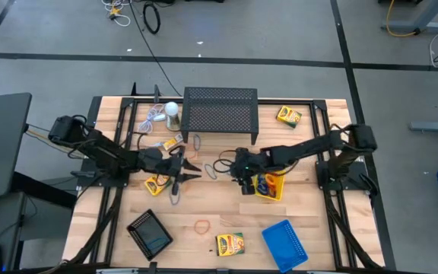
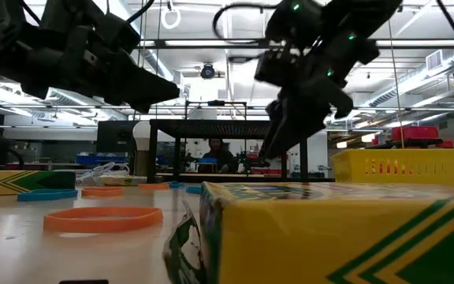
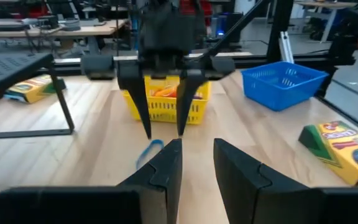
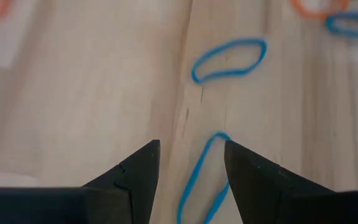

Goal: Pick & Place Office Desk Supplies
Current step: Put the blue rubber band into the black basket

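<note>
The table (image 1: 204, 205) is pale wood planking with visible grain. On it lie thin rubber-band loops: an orange band (image 1: 202, 225) toward the near edge, and, seen in the right wrist view, a closed blue band (image 4: 229, 60) and a second blue band (image 4: 201, 177) running between that claw's dark, wedge-shaped fingers.

The right claw (image 1: 243, 183) hangs near the table's middle, released, with nothing gripped, just beside the yellow mesh tray (image 1: 271, 186), whose grid wall shows orange contents in the left wrist view. The left claw (image 1: 179, 169) faces it, fingers narrowly parted and holding nothing.

The blue mesh tray (image 1: 284, 243) sits near the near right corner, the black tray (image 1: 150, 233) near the near left. Glossy cardboard crayon boxes (image 1: 230, 243) are scattered about; one fills the low view's foreground.
</note>
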